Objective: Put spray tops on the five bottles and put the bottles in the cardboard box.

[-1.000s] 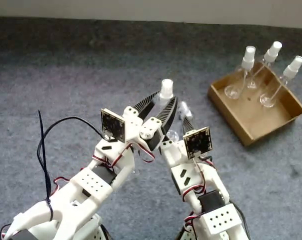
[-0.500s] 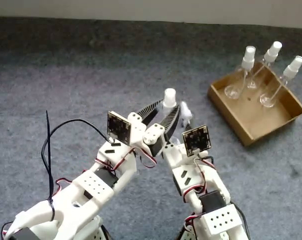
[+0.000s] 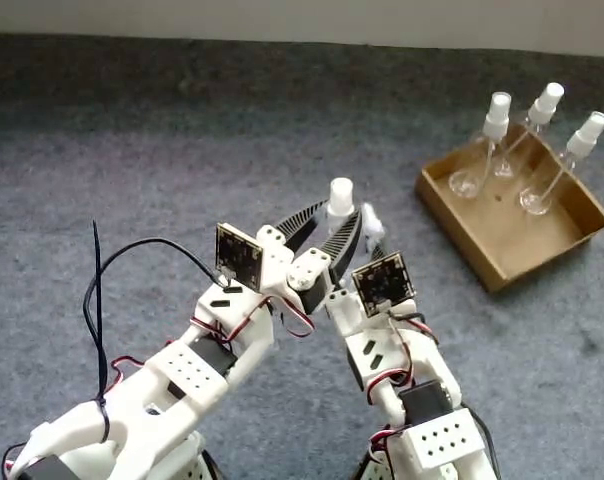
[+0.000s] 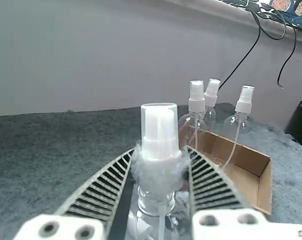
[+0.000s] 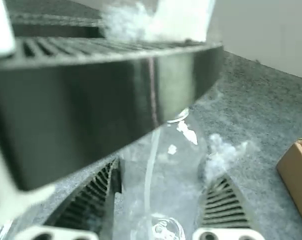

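A white spray top (image 3: 339, 196) sits between the fingers of my left gripper (image 3: 340, 212), which is shut on it above the middle of the carpet. In the left wrist view the spray top (image 4: 159, 132) stands upright in the padded fingers (image 4: 111, 182), directly over the neck of a clear bottle (image 4: 153, 207). My right gripper (image 3: 362, 238) is just beside and below, shut on that clear bottle (image 5: 166, 170) around its body. The left gripper's finger (image 5: 106, 85) crosses above the bottle, with the spray top (image 5: 183, 17) over it.
A cardboard box (image 3: 452, 215) lies at the right with three capped bottles (image 3: 497, 120) (image 3: 544, 105) (image 3: 589, 135) standing in it. The same box (image 4: 246, 160) shows beyond the left gripper. Grey carpet (image 3: 132, 150) covers the table.
My left gripper has shifted slightly right and down with the spray top, closing in over the bottle. The right wrist has turned a little toward it.
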